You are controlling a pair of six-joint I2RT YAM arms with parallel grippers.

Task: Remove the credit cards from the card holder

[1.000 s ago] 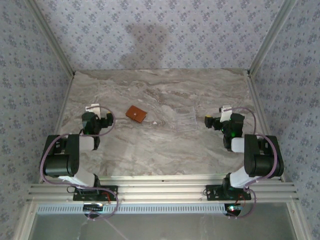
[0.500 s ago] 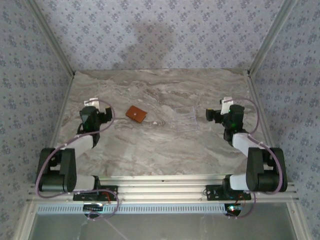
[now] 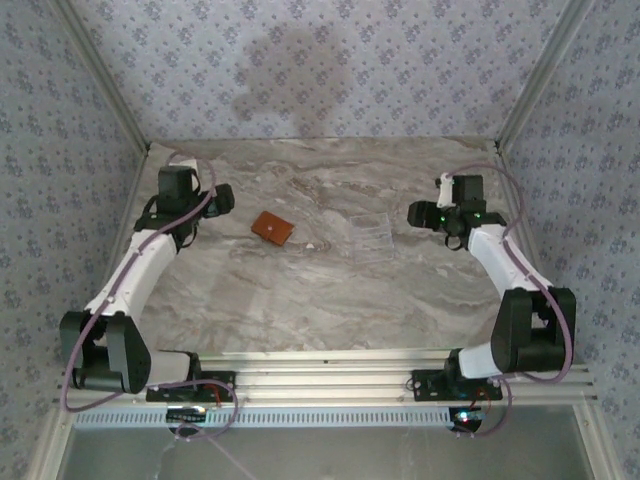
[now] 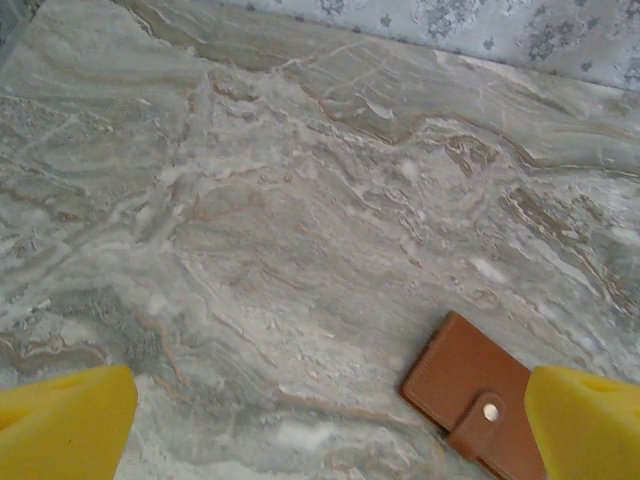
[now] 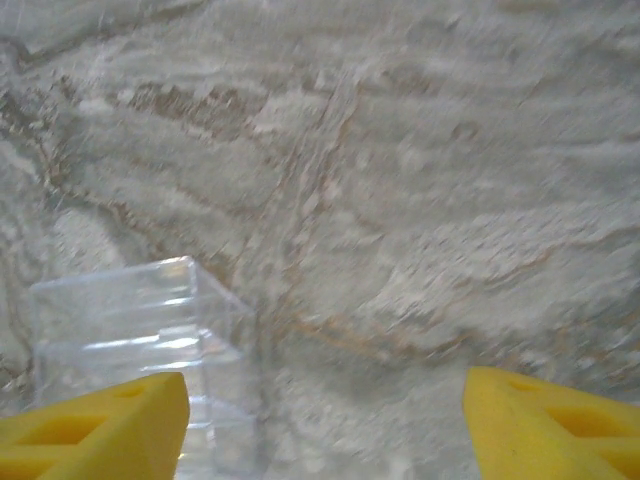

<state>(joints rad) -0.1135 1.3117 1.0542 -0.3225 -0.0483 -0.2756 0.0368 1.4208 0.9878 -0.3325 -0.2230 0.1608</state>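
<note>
— Marbled counter (image 3: 320, 300), flowered wallpaper (image 3: 330, 80) behind it. Take me from the near edge outward.

— Both arms were bolted at that edge and stretched out over the counter. The left claw (image 3: 222, 198) hung with its fingers spread wide and nothing between them. The right claw (image 3: 415, 213) had its fingers apart as well, also empty.

— And the card holder?

— The card holder (image 3: 272, 228) lay flat on the counter between the two claws. It was closed, with its snap tab (image 4: 489, 411) fastened. No credit cards could be seen, so I judged they were inside it and nothing had been taken out yet.

— Which arm was better placed for it?

— The left one. The card holder lay just to the right of the left claw and a little nearer the bases. In the left wrist view it sat low and to the right. Its long axis ran on a slant, from far left to near right. A clear box (image 3: 372, 237) stood between it and the right claw, which was well apart from it.

— What differed from a second before?

— Both arms had been folded back then, with their elbows up and their claws closer to the bases. They had since unfolded and carried the claws farther out. The card holder and the clear box had not moved.
</note>
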